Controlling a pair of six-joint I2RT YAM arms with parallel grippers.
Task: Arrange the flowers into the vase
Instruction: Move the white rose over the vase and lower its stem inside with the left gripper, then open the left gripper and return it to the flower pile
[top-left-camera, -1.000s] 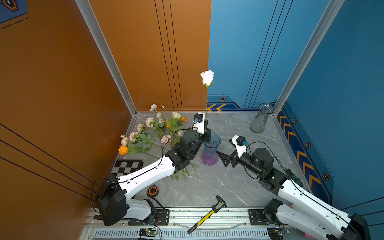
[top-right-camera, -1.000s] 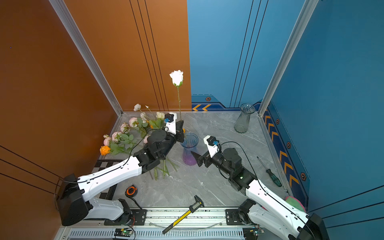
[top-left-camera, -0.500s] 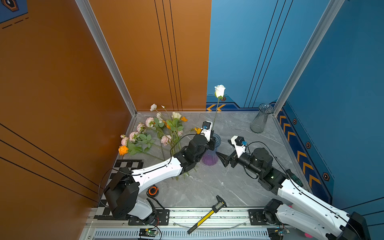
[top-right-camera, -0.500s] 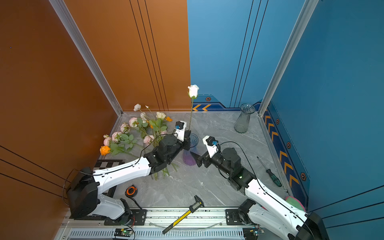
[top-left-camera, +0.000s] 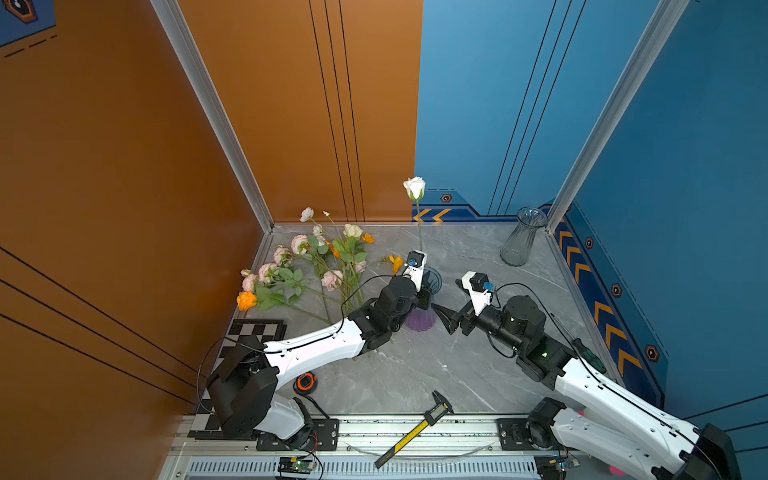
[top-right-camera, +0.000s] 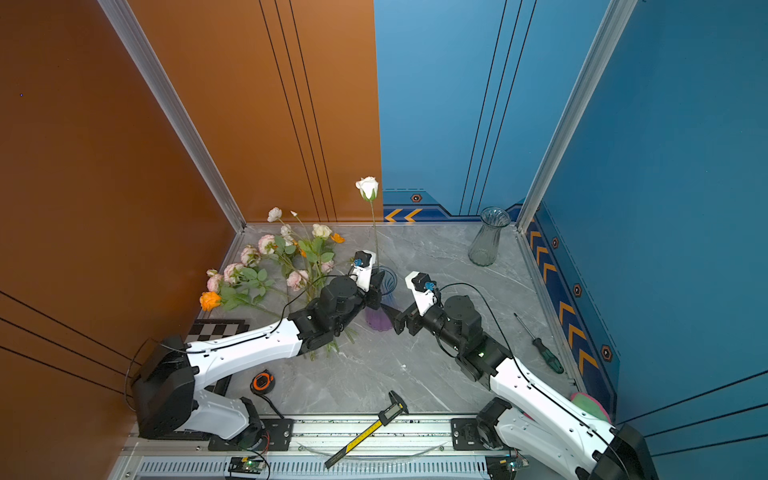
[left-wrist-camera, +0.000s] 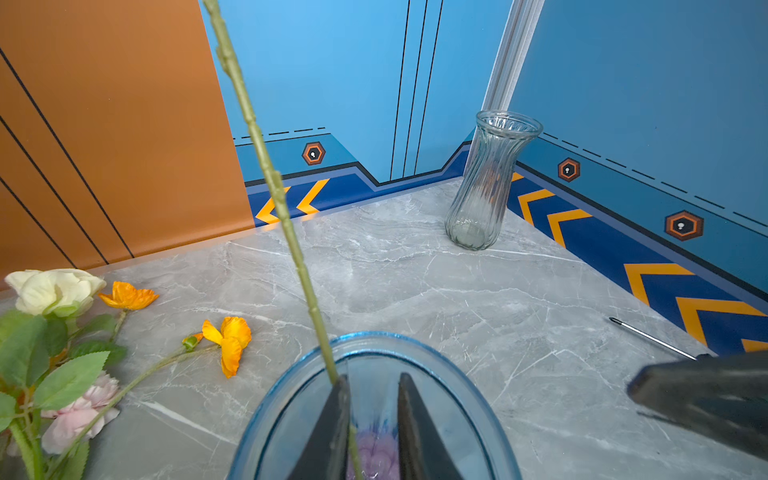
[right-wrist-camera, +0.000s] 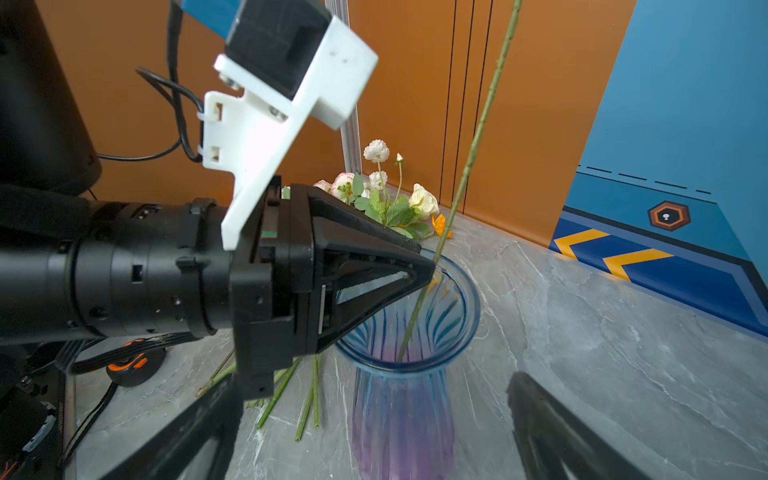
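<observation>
In both top views a white rose (top-left-camera: 414, 188) stands upright with its stem in the blue-purple vase (top-left-camera: 422, 322). The other flowers (top-left-camera: 316, 266) lie near the orange wall (top-left-camera: 124, 166).

Left wrist view: the left gripper (left-wrist-camera: 372, 376) sits over the vase, jaws slightly apart, the stem against 1 finger.

Right wrist view: the right gripper (right-wrist-camera: 374, 378) gapes wide, 1 finger on either side of the vase.

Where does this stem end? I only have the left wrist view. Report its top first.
Observer: A white rose tops it, standing high above the blue vase in both top views.
Operator: Now report its foot.
Observer: In the right wrist view the stem passes the rim and runs down inside the vase toward its purple lower part.
</observation>
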